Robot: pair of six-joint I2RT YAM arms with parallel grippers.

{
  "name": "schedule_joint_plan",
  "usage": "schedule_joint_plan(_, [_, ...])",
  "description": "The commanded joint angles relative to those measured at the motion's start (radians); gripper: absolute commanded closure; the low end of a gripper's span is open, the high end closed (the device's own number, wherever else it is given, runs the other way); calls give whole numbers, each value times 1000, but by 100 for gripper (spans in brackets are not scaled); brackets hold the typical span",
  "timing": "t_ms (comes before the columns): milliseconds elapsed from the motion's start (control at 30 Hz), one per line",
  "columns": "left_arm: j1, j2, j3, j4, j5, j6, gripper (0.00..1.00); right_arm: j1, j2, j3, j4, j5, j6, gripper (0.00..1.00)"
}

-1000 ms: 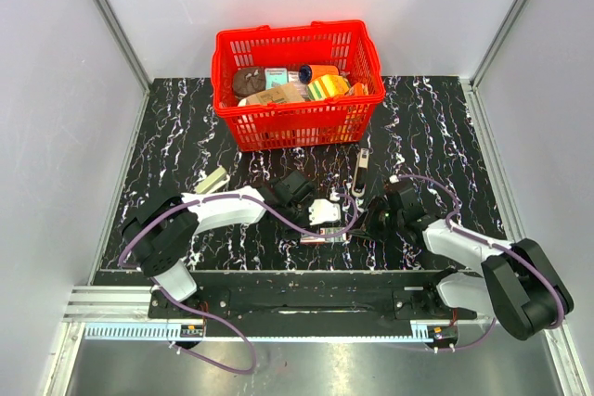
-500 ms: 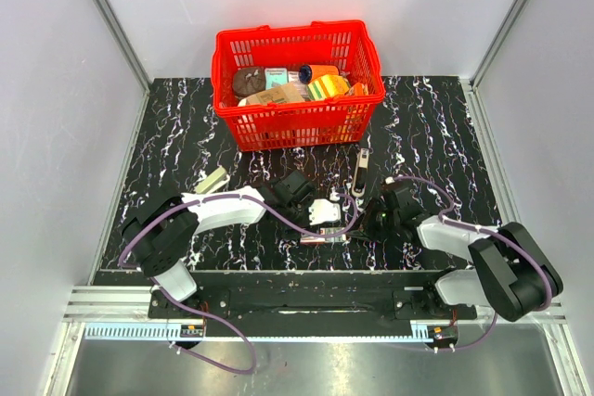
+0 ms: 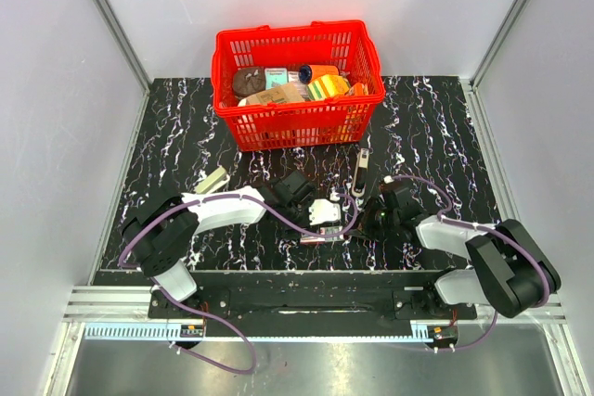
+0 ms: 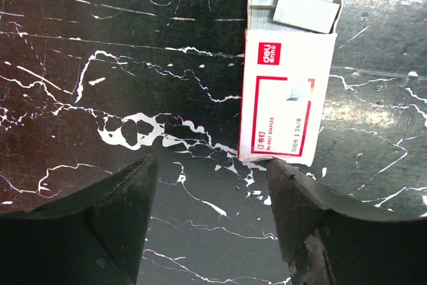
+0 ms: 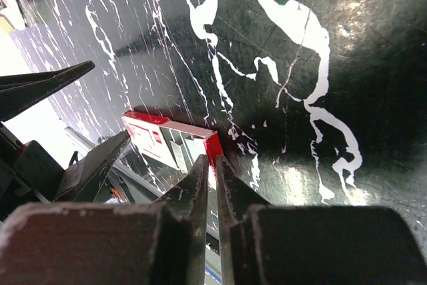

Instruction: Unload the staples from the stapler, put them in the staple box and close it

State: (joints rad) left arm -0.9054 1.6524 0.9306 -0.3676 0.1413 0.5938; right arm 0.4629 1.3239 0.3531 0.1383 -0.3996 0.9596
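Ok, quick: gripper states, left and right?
Left gripper: open, holding nothing.
Right gripper: nearly closed, only a thin gap between its fingers; nothing seen held.

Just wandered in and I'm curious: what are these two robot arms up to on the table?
They are bent low over a small red-and-white staple box. The left hand is open, its fingers at the box's near end, not gripping it. The right hand, almost closed, has its tips at a box corner. The stapler lies apart, farther back near the red basket, with neither hand on it.
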Motion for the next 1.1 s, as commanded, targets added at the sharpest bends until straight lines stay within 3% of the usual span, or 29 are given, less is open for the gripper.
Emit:
schedule_joint_plan(0, [-9, 20, 17, -7, -26, -6, 30, 19, 14, 9, 46, -24, -2, 87])
schedule_joint_plan(500, [-12, 30, 33, -8, -19, 4, 30, 49, 113, 95, 57, -90, -159, 88])
schedule_joint_plan(1067, [-13, 72, 88, 4, -63, -28, 33, 60, 228, 124, 152, -191, -171, 85])
